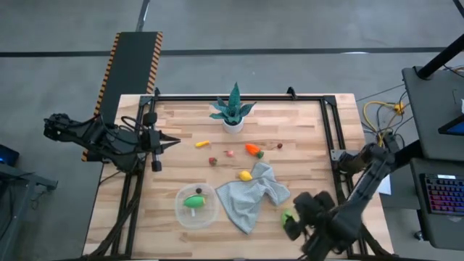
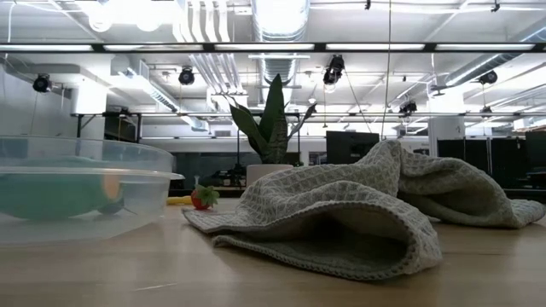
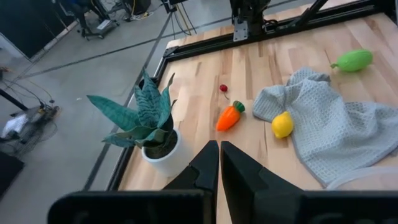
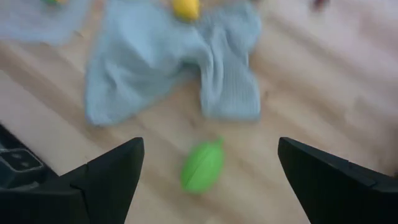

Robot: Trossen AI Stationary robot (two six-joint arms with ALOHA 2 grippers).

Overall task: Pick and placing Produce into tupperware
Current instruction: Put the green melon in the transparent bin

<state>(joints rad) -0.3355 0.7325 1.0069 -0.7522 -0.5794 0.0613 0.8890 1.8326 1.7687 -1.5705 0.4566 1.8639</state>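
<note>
The clear tupperware (image 1: 196,205) stands near the table's front, left of centre, with a green piece (image 1: 193,201) inside it. Loose produce lies on the wood: a yellow piece (image 1: 202,143), a strawberry (image 1: 213,161), an orange carrot (image 1: 252,149), a lemon (image 1: 246,175) at the cloth's edge, and a green piece (image 4: 202,167) at the front right. My right gripper (image 4: 210,149) hangs open above that green piece, a finger on either side, touching nothing. My left gripper (image 3: 219,163) is shut and holds nothing, raised at the table's left edge.
A crumpled grey cloth (image 1: 250,196) lies between the tub and the green piece. A spiky teal plant in a white pot (image 1: 233,110) stands at the far middle. A small dark red piece (image 1: 280,145) lies right of the carrot. Black frame rails (image 1: 330,130) border the table.
</note>
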